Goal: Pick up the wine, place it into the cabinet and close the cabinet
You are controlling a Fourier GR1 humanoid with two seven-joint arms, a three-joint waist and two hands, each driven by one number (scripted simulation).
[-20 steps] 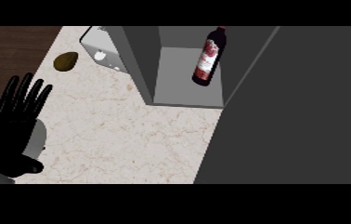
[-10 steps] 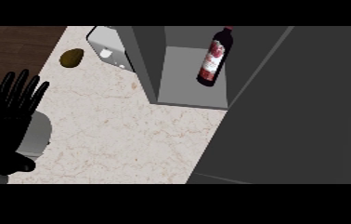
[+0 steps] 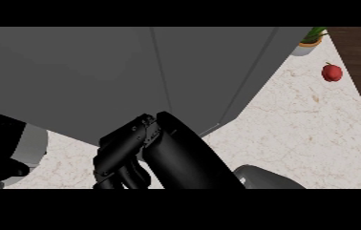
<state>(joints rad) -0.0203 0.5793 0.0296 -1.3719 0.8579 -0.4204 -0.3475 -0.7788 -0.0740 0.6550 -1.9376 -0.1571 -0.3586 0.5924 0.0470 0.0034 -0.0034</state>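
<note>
cabinet closed, right hand closed, fingers curled at its lower edge; counter free rightward to the apple.

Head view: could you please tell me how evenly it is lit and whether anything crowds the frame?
In the head view, light is flat, no glare: the cabinet shows plain grey panels of slightly different shades, the counter is evenly bright; the right hand, a black mass low in the middle, covers part of both.

Left hand (left edge) and potted plant partly off-frame.
</note>
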